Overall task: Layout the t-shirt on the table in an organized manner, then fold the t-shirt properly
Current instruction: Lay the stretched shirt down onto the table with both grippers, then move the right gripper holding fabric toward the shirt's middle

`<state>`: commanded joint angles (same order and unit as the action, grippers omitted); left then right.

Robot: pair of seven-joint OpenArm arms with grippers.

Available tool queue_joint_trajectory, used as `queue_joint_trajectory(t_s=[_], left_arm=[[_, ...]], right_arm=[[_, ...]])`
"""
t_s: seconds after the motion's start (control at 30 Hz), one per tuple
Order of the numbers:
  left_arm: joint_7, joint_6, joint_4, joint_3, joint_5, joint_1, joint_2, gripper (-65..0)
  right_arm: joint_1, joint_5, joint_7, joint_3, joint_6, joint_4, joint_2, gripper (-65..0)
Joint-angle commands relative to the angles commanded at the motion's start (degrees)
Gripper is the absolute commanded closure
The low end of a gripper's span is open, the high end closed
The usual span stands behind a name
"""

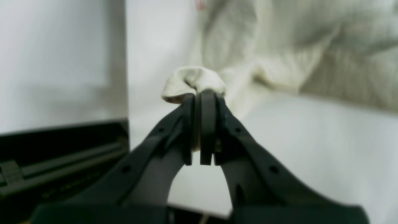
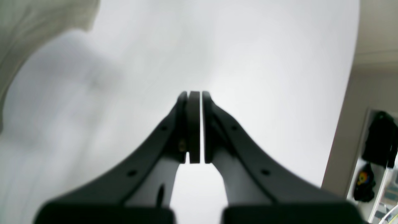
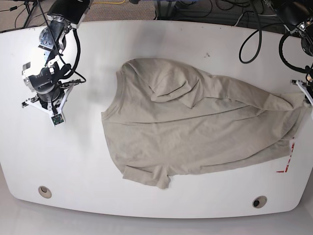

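The left gripper [image 1: 199,99] is closed on a bunched corner of the t-shirt [image 3: 195,132], most likely the hem, at the table [image 3: 146,44] edge on the base view's right. The grip serves to pull the fabric taut for layout. The right gripper [image 2: 194,96] has its jaws together with nothing between them, and sits above bare tabletop, well apart from the garment. The t-shirt lies spread across the table centre, one sleeve [image 3: 171,88] folded onto the body; a red mark [image 3: 288,159] shows beside the hem.

Glossy white table [image 3: 146,205] with two grey grommet holes [image 3: 45,191], beige t-shirt [image 3: 195,137] spread across it.
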<state>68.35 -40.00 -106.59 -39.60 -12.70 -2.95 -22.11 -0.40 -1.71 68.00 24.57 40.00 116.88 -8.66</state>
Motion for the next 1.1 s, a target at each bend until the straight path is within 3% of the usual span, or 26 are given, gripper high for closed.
queue_joint_trajectory(t_s=[0.17,0.27,0.47,0.63,0.83,0.93,1.1], left_arm=[[-0.09,0.0,0.0,0.0,0.0,-1.49,0.53,0.0],[-0.09,0.0,0.0,0.0,0.09,-1.76,1.85,0.0],[-0.09,0.0,0.0,0.09,0.26,-1.85,1.93,0.0],[-0.09,0.0,0.18,0.09,0.35,-1.58,1.93,0.0],[-0.09,0.0,0.18,2.02,0.35,-1.49,1.23,0.0],[-0.09,0.0,0.18,2.73,0.35,-1.49,1.23,0.0],[-0.09,0.0,0.26,2.81,0.35,-1.49,1.23,0.0]], right_arm=[[-0.26,0.0,0.09,0.0,0.0,0.0,6.07,-4.3],[-0.26,0.0,1.93,0.0,0.0,0.0,9.85,-14.0],[-0.18,0.44,7.21,-0.88,0.0,-0.26,17.66,-40.1],[-2.64,7.74,7.3,-7.91,0.0,-0.44,17.66,-52.2],[-2.9,15.91,7.12,-11.78,0.0,-2.37,17.66,-56.6],[-2.81,16.18,6.86,-13.8,0.0,-4.48,17.66,-56.8],[-1.85,16.26,2.46,-18.29,0.0,-9.67,17.66,-56.8]])
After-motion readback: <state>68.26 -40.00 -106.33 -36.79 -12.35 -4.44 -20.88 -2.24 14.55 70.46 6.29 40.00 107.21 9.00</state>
